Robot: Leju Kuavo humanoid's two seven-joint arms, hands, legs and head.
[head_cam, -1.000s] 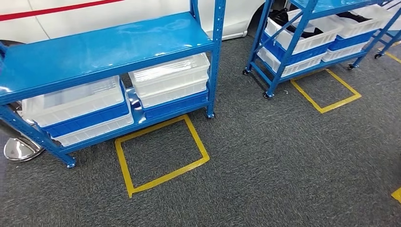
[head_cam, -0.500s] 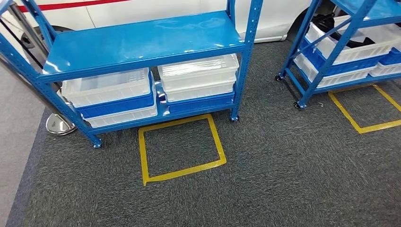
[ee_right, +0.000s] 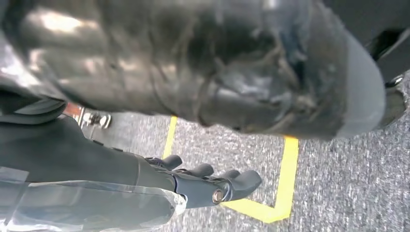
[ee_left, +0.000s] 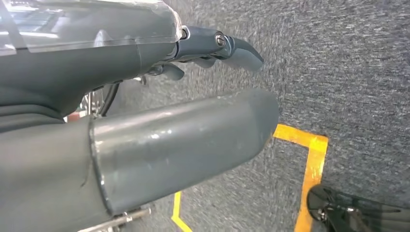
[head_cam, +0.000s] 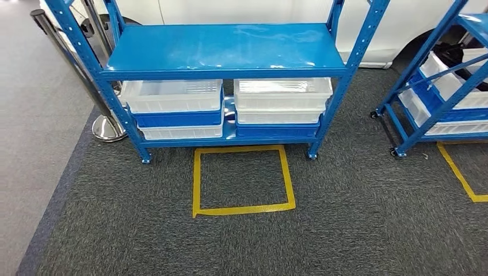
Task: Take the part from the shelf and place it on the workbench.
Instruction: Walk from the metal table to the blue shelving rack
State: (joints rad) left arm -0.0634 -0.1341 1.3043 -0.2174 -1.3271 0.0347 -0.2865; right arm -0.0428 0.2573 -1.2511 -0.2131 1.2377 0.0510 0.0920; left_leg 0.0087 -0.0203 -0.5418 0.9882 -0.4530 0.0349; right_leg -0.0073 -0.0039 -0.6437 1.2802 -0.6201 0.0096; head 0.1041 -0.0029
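Plainly, both arms hung at the robot's sides: the left robot hand [ee_left: 203,96] showed its thumb and dark fingers stretched out, parted and holding nothing, above grey carpet [head_cam: 357,218], and the right robot hand [ee_right: 212,186] likewise had its fingers apart and empty. Both wrist views caught stretches of the yellow tape on the floor beneath them. Outward from the hands, the head view had swung within the last second: the blue shelf [head_cam: 224,49], which had sat skewed and off to the left, now stood square ahead, with the yellow floor square [head_cam: 241,179] centred just in front of it. Since the whole picture shifted together, that was the robot turning, not the shelf moving; I judged it was lining up on its standing mark, with the reach for the part not yet begun. Under the shelf's upper deck sat white bins [head_cam: 172,95] stacked over blue ones [head_cam: 178,119], two stacks side by side. The part itself could not be made out; the bins looked pale and their contents were hidden by rims and the deck above. To the right of the shelf a second blue rack [head_cam: 431,98] was cut off by the frame, and no worktop appeared.
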